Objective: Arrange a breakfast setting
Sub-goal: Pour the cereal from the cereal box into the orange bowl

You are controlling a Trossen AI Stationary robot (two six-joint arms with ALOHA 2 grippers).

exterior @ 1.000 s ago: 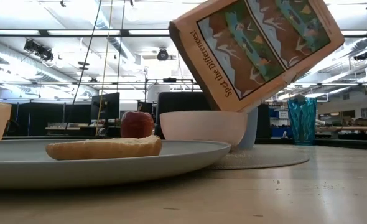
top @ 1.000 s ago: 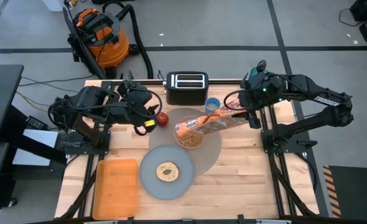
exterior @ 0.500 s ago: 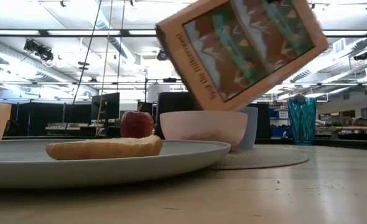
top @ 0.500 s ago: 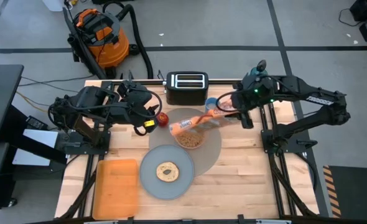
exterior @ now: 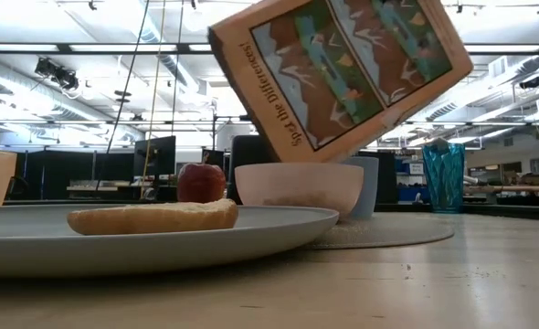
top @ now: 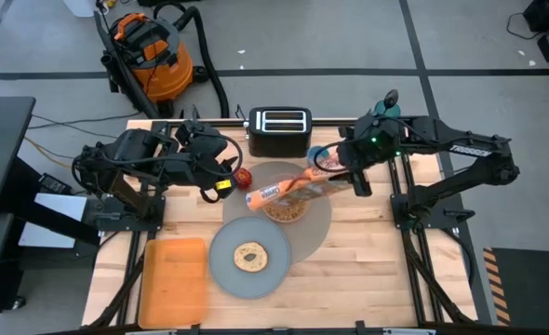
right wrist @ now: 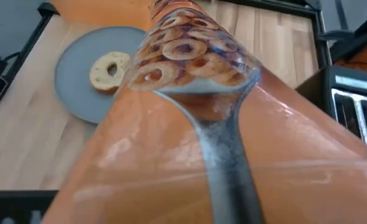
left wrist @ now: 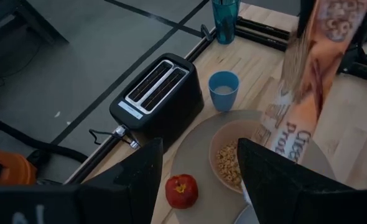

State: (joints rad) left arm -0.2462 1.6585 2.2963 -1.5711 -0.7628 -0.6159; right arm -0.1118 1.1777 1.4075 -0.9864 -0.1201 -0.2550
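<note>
My right gripper (top: 351, 169) is shut on an orange cereal box (top: 291, 187), which slants down over the pink bowl (top: 284, 210). The bowl holds cereal and stands on the round grey-brown mat (top: 319, 216). The grey plate (top: 226, 263), with a bagel (top: 249, 256) on it, overlaps the mat's near left edge. The blue cup (top: 319, 155) stands at the mat's far edge. The red apple (top: 245, 176) lies on the mat's far left edge. My left gripper (top: 221, 180) is open and empty, just left of the apple (left wrist: 181, 190). No metal spoon shows. My right gripper holds the cereal box near its raised right end (top: 334, 175), coming from the table's right. The box fills the middle of the right wrist view (right wrist: 190, 124) and hides most of the fingers. The box is lifted clear and tilted, its lower end (exterior: 283, 155) just above the bowl (exterior: 297, 187).
A black toaster (top: 279, 130) stands at the far edge behind the mat. An orange tray (top: 173, 279) lies at the near left. A teal tumbler (left wrist: 225, 18) stands at the far right, beyond the cup. There is bare wood at the near right.
My right gripper has gone toward the table's left with the cereal box. The box has turned about its length, so its narrow side now faces up, and its lower end has swung left across the bowl.
</note>
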